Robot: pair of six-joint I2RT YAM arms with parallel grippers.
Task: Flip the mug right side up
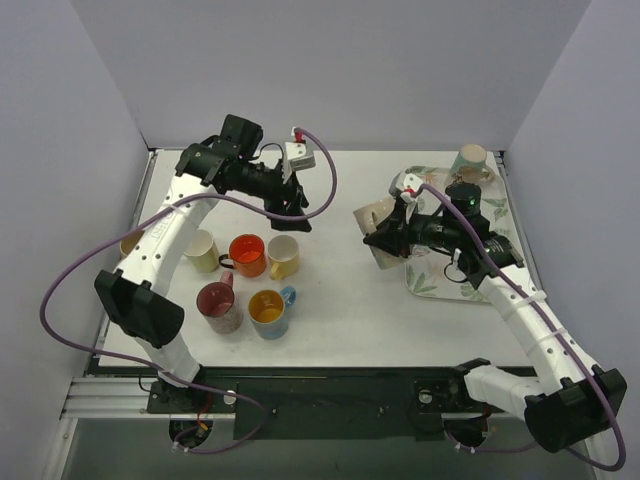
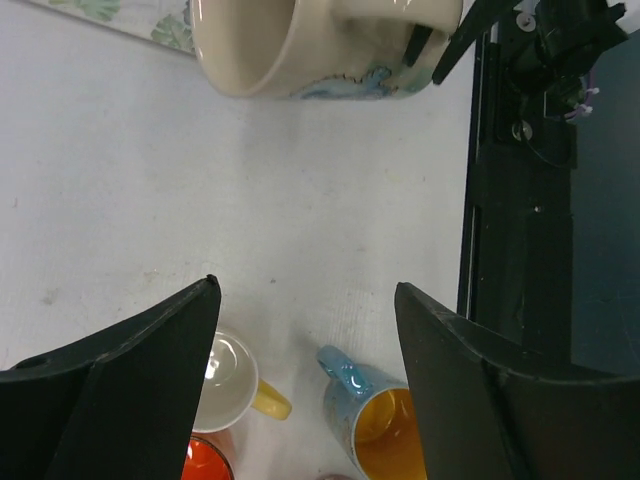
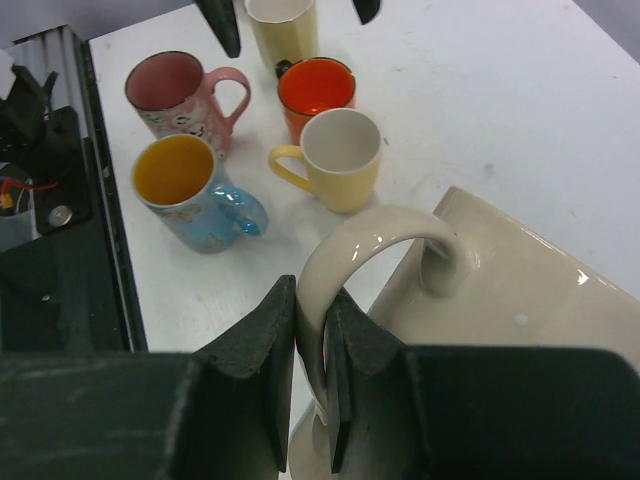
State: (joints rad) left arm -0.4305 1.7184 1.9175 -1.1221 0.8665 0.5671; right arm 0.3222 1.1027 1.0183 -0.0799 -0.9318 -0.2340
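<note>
The cream mug (image 1: 376, 216) hangs tilted above the table just left of the tray, its mouth facing the back of the table. My right gripper (image 1: 388, 238) is shut on its handle. In the right wrist view the looped handle (image 3: 370, 235) is pinched between the jaws of the right gripper (image 3: 312, 300), and the mug body (image 3: 520, 300) extends to the right. My left gripper (image 1: 291, 207) hovers open over the middle back of the table, holding nothing. The left wrist view has the left gripper (image 2: 305, 290) over bare table, with the mug (image 2: 320, 50) at the top edge.
Several upright mugs stand at the left front: pale yellow (image 1: 201, 250), orange (image 1: 248, 255), yellow-handled (image 1: 283, 256), pink (image 1: 219, 305) and blue (image 1: 268, 312). A leaf-patterned tray (image 1: 440, 280) lies at the right with another mug (image 1: 470, 160) at its back.
</note>
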